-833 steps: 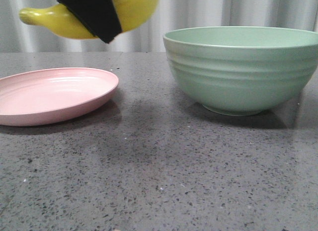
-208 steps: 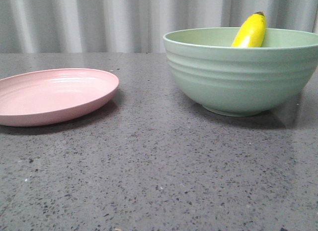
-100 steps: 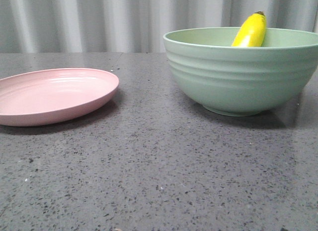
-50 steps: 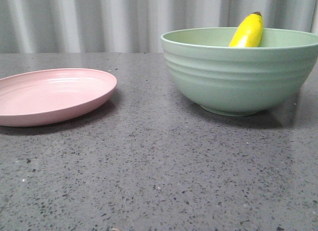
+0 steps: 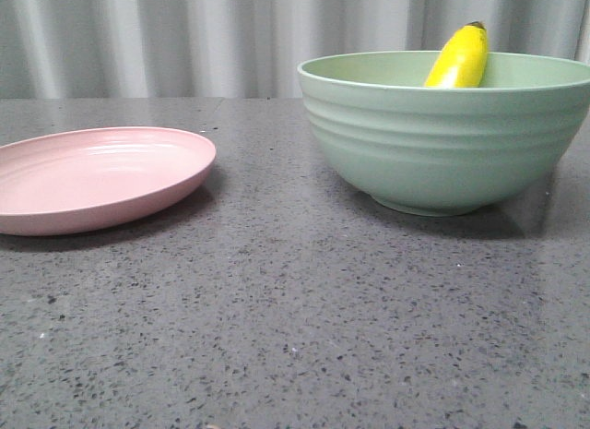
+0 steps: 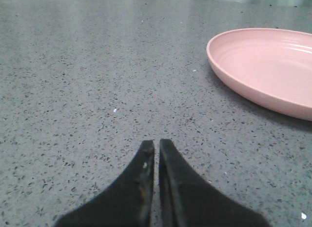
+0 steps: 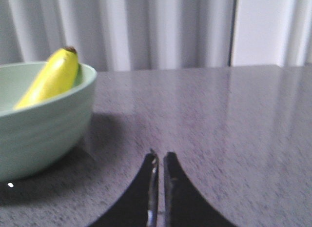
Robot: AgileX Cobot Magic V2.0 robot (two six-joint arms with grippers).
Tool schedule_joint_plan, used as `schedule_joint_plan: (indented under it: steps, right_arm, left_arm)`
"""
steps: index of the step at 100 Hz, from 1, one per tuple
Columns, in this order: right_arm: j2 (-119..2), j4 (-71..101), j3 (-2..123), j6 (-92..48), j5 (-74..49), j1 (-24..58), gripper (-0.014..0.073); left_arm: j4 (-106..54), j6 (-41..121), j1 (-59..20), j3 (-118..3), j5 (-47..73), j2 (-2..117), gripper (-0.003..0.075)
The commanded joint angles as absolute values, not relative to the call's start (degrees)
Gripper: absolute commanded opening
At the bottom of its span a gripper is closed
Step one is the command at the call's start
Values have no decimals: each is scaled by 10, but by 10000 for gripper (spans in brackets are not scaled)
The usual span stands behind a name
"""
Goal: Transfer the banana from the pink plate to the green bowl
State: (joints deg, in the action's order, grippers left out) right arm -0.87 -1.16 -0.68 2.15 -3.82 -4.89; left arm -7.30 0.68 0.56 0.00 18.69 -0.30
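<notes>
The banana [image 5: 457, 58] is found inside the green bowl [image 5: 448, 138], propped steeply w/ its dark tip up and poking above the rim, its lower part hidden by the bowl wall; it is near the middle of the bowl as seen from the front. In the right wrist view the same banana [image 7: 49, 81] is seen resting against the inner wall of the bowl [image 7: 41, 128], tip just over the rim. The pink plate [image 5: 97, 177] is left bare on the grey speckled tabletop [image 5: 295, 318], to the left of the bowl and well apart from it; nothing is carried on it. A pale pleated curtain [image 5: 221, 41] is seen behind the table. No arm is caught in the front view. The left gripper [image 6: 156, 145] is shown low over the tabletop, near the plate [image 6: 265, 71] but not touching it; its fingers are pressed together w/ only a hairline gap, nothing clamped. The right gripper [image 7: 159, 156] is likewise closed up on nothing, fingers nearly touching, and is held over bare table beside the bowl, apart from it. Both tools are thus clenched and empty, approx. level w/ the table surface.
</notes>
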Motion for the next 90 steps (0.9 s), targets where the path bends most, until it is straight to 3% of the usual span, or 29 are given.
schedule_joint_plan:
  steps: [1, 26, 90]
  right_arm:
    - [13, -17, -17, 21, -53, -60, -64]
    - [19, -16, -18, 15, -173, -63, -64]
    - [19, -16, -18, 15, -172, -63, -64]
  left_arm:
    - [-74, 6, 7, 6, 160, -19, -20]
    - [-74, 6, 7, 6, 159, -19, -20]
    - [-74, 6, 7, 6, 159, -19, -20]
